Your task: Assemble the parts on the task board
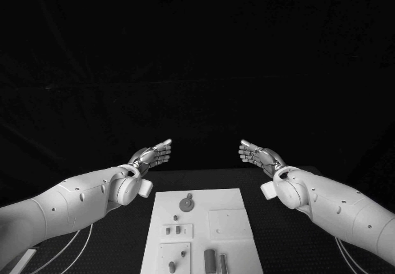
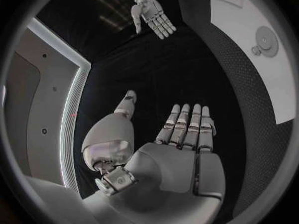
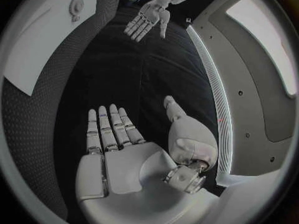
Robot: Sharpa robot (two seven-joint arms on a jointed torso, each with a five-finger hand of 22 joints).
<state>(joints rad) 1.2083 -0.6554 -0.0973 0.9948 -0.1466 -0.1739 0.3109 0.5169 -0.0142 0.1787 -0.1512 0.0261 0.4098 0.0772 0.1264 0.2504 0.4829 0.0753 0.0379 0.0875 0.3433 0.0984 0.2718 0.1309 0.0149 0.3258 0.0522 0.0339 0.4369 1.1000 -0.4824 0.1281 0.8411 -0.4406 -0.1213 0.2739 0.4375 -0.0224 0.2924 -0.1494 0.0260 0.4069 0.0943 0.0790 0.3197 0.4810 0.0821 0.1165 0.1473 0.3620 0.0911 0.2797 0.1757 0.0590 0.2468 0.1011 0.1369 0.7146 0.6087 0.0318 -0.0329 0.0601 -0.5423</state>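
You have both hands lifted off the work and holding nothing. Your left hand (image 1: pixel 153 154) sits beyond the far left corner of the task board (image 1: pixel 228 201), palm turned inward, fingers stretched out straight and lying side by side, thumb held apart from them; the left wrist view shows the same flat, empty palm (image 2: pixel 181 149) over the black table (image 2: pixel 156 69). Your right hand (image 1: pixel 257 153) mirrors it beyond the far right corner, fingers extended and close together, thumb out to the side, nothing in its grasp, and its wrist view confirms the bare palm (image 3: pixel 121 154). The two hands face each other across a dark gap, well apart, and neither touches the board. The task board lies flat in the middle of the table, nearer to you than the hands. On it you can see a round part (image 1: pixel 188 204) near the far end, a small pair of parts (image 1: pixel 173 230) in a square recess on the left side, two small parts (image 1: pixel 172 266) in the recess below that, and two upright-looking longer parts (image 1: pixel 216 261) near the near edge. A blank raised square plate (image 1: pixel 228 222) sits on the board's right side.
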